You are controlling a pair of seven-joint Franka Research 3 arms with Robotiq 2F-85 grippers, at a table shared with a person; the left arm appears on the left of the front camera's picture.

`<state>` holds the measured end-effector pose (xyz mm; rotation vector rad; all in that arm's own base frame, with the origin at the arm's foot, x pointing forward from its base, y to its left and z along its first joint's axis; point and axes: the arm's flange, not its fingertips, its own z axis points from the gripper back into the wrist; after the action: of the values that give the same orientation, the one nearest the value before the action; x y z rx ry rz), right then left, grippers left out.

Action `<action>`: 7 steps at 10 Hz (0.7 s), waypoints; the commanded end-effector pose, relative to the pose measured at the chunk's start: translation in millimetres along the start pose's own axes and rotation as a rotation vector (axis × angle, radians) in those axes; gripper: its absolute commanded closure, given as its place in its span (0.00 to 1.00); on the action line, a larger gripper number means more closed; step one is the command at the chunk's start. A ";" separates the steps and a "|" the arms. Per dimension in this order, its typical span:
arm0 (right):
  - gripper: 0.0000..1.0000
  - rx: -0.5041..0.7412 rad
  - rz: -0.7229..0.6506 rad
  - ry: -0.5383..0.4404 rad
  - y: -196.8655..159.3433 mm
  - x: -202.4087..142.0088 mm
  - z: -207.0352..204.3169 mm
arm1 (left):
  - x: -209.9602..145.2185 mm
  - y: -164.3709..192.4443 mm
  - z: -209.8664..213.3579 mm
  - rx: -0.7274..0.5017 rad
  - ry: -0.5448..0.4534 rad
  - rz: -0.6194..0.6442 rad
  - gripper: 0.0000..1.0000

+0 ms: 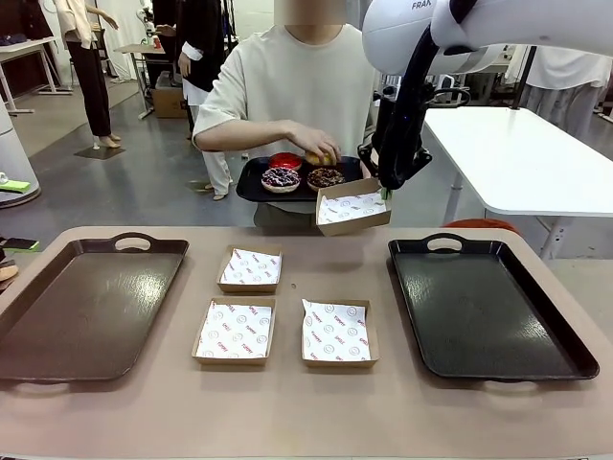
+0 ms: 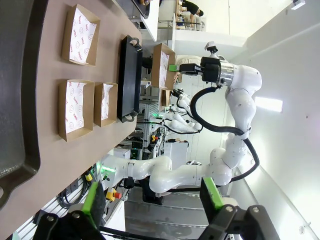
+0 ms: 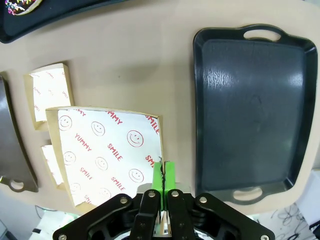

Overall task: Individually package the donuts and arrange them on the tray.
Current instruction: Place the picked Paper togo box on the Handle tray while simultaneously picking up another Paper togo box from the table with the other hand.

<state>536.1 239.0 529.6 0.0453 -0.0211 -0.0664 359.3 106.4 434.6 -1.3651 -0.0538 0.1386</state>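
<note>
1. Holding a paper-lined carton (image 1: 352,207) up off the table (image 1: 306,412), your R gripper (image 1: 385,195) has its fingers closed right down on the carton's right-hand rim. In the R wrist view the green pads (image 3: 170,176) meet on the cardboard edge.
2. Carton hangs tilted in the air, just in front of the small black tray (image 1: 247,184) that the person holds at the far side.
3. All 4 donuts sit on that small tray:
   - red donut (image 1: 285,160) at back
   - purple donut (image 1: 281,178) w/ white sprinkles, front-left
   - choc donut (image 1: 326,177) front-right
   - yellow donut (image 1: 324,159) back-right
4. Person's hand (image 1: 314,144) is over the yellow donut w/ fingers on it. Can't tell if it's lifted off the tray.
5. Your L gripper (image 2: 152,200) has its fingers spread wide w/ nothing btwn them. It points sideways across the table twd the R arm.
6. Three more lined cartons lie flat on the table btwn the two big trays:
   - far carton (image 1: 250,269)
   - near-left carton (image 1: 235,331)
   - near-right carton (image 1: 338,333)
7. Big brown tray (image 1: 81,307) lies at your left and big black tray (image 1: 488,316) at your right. Both are flat on the table w/ handles at the near and far ends.
</note>
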 end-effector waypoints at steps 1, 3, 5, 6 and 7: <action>1.00 -0.003 -0.005 -0.003 -3.7 -4.8 -2.1 | -1.3 -1.9 1.0 -0.013 -0.001 -0.003 0.00; 1.00 -0.003 -0.005 -0.003 -3.7 -4.8 -2.1 | -1.3 -1.9 1.0 -0.013 -0.001 -0.003 0.00; 1.00 -0.003 -0.005 -0.003 -3.7 -4.8 -2.1 | -1.3 -1.9 1.0 -0.013 -0.001 -0.003 0.00; 1.00 -0.003 -0.005 -0.003 -3.7 -4.8 -2.1 | -1.3 -1.9 1.0 -0.013 -0.001 -0.003 0.00; 1.00 -0.003 -0.005 -0.003 -3.7 -4.8 -2.1 | -1.3 -1.9 1.0 -0.013 -0.001 -0.003 0.00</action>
<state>536.2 238.7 529.6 0.0453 -0.0212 -0.0668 359.3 106.4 434.6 -1.3651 -0.0538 0.1386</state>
